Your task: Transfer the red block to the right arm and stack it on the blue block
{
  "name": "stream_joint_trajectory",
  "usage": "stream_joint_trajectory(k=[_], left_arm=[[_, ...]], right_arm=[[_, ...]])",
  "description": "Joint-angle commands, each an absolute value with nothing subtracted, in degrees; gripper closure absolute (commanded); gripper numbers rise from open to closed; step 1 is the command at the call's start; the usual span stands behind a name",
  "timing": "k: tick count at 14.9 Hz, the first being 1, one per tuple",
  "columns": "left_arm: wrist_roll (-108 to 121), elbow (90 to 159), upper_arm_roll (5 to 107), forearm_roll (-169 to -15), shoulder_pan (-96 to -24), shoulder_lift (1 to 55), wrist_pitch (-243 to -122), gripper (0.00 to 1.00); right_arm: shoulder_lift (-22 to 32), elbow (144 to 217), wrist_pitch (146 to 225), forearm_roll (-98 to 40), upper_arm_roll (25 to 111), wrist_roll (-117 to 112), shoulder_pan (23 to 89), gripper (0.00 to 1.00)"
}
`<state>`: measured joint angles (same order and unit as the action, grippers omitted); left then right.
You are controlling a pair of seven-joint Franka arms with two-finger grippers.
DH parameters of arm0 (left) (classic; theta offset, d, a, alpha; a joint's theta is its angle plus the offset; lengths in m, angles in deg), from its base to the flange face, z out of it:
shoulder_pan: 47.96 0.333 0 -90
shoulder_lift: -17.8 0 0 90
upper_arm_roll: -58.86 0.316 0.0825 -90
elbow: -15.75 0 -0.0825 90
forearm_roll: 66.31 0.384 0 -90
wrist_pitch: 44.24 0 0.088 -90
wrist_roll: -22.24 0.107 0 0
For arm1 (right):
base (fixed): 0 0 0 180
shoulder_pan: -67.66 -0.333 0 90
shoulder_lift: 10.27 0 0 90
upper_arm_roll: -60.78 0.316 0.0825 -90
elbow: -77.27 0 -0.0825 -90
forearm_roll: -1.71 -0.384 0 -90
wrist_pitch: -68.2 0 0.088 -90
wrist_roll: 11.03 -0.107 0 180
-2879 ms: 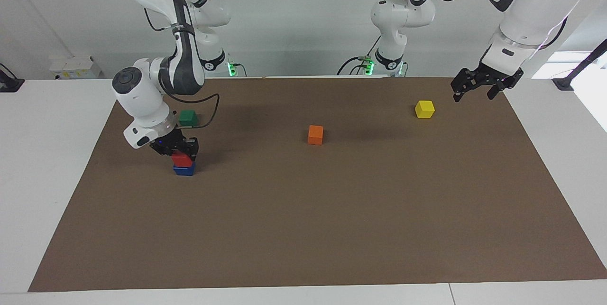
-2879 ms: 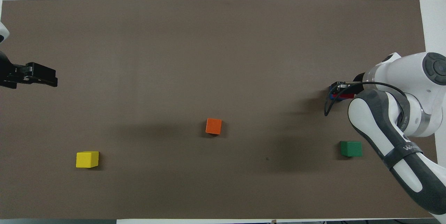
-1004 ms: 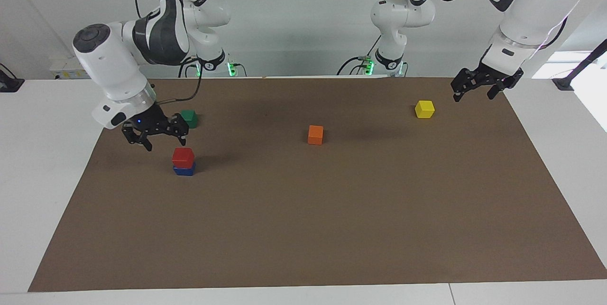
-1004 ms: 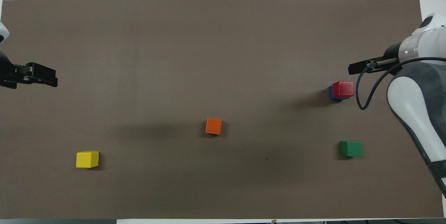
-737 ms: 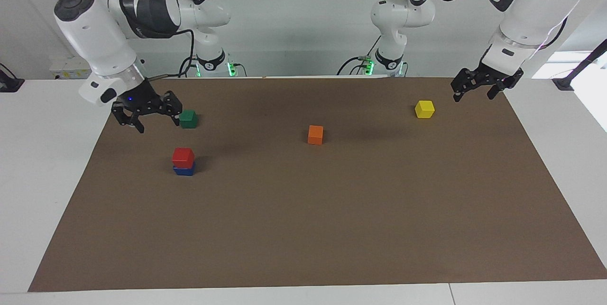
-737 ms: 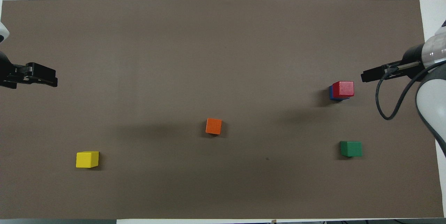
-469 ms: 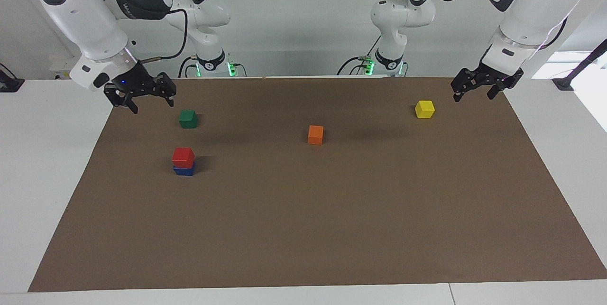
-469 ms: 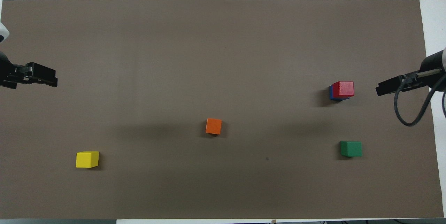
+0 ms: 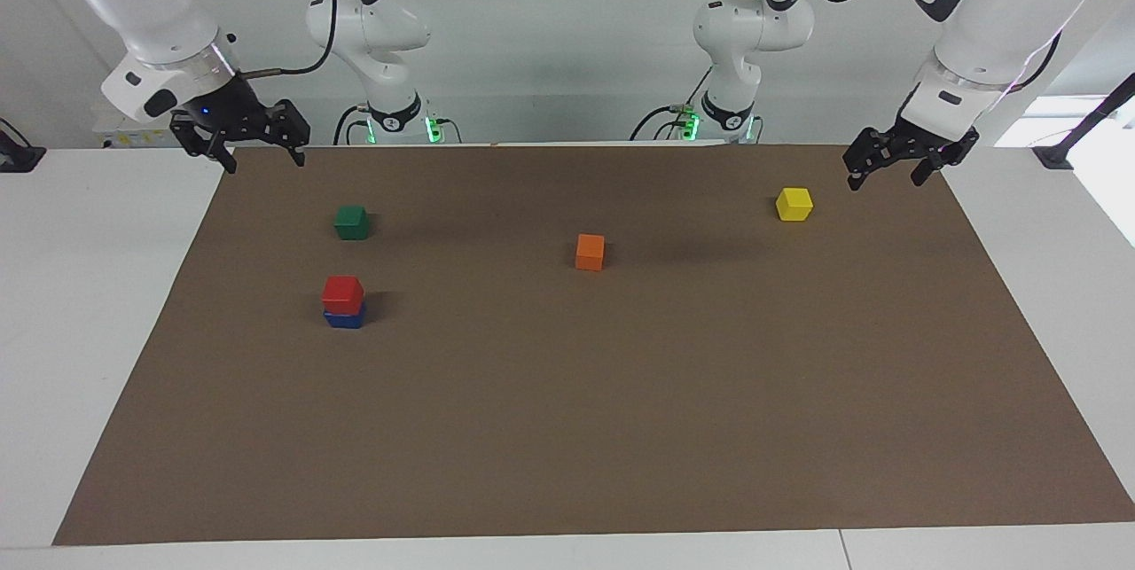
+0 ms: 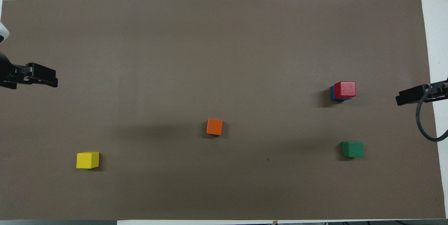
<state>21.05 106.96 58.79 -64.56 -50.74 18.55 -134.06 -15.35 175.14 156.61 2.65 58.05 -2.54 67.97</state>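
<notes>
The red block (image 9: 342,292) sits squarely on the blue block (image 9: 344,318) toward the right arm's end of the brown mat; both show in the overhead view, the red block (image 10: 344,89) covering most of the blue block (image 10: 332,93). My right gripper (image 9: 259,160) is open and empty, raised over the mat's edge at the right arm's end; its tip shows in the overhead view (image 10: 406,98). My left gripper (image 9: 888,173) is open and empty, raised over the mat's edge at the left arm's end, where it waits; it also shows in the overhead view (image 10: 40,79).
A green cube (image 9: 352,222) lies nearer to the robots than the stack. An orange cube (image 9: 590,252) lies mid-mat. A yellow cube (image 9: 794,204) lies near the left gripper. A brown mat (image 9: 621,428) covers the white table.
My right gripper let go of the red block on the blue block, opened, then rose and drew aside to the mat's edge at the right arm's end. The left arm has not moved.
</notes>
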Motion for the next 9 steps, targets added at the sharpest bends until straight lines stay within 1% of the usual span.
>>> stream_joint_trajectory(k=[1,3,9], left_arm=[[21.01,107.42,59.21,-65.25,-50.86,17.80,-133.27,0.00],[21.01,107.42,59.21,-65.25,-50.86,17.80,-133.27,0.00],[21.01,107.42,59.12,-65.25,-50.86,17.80,-133.27,0.00]], right_arm=[[-16.42,177.20,160.39,3.90,58.32,-3.82,68.01,0.00],[-16.59,178.43,163.20,3.82,58.32,-3.74,68.10,0.00],[-16.77,178.44,162.77,3.73,58.32,-3.56,68.71,0.00]])
